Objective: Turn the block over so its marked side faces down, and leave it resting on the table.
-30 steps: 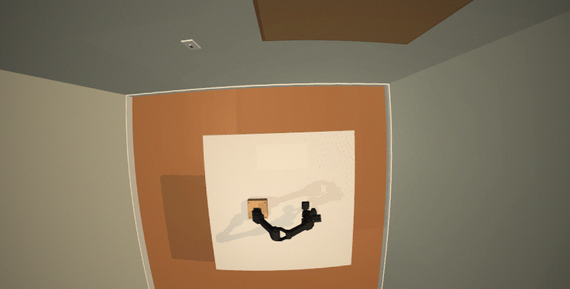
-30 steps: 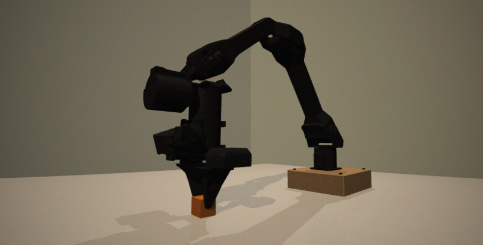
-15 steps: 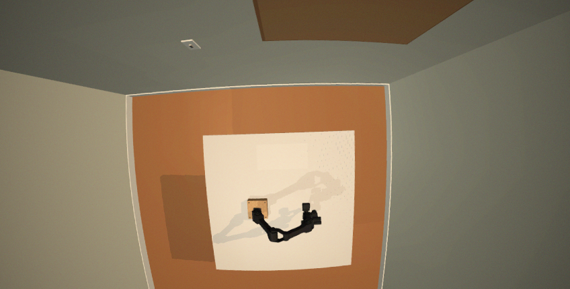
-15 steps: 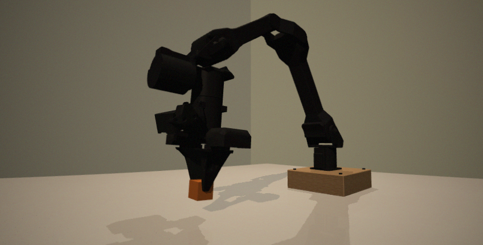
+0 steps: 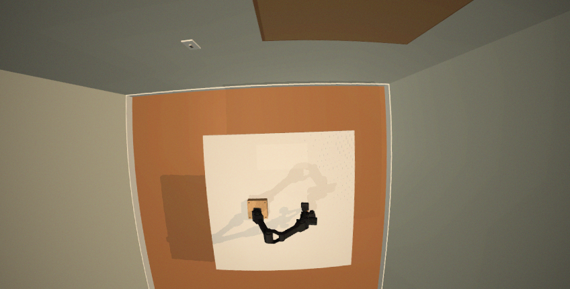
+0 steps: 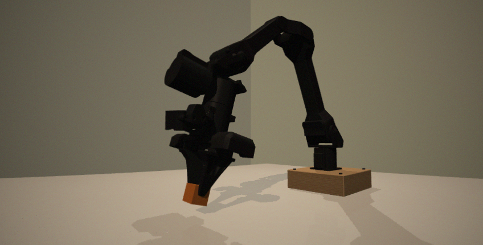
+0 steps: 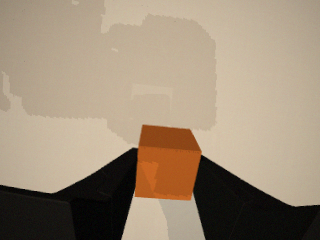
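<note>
An orange block (image 6: 192, 193) (image 7: 167, 174) is held between the two black fingertips. My gripper (image 6: 198, 190) (image 7: 165, 157) is shut on it, with one finger on each side. In the exterior view the block is off the white table (image 6: 271, 222) (image 5: 279, 258), a little above it, and slightly tilted. In the wrist view two of its faces show, both plain orange, one darker. No mark shows on the faces in view; the other faces are hidden. In the top view the arm hides the block.
The arm's wooden base block (image 6: 315, 181) (image 5: 251, 205) stands on the table behind and to the right in the exterior view. The table's edges show in the top view, with the orange floor (image 5: 179, 126) around them. Shadows of the arm lie across the table top.
</note>
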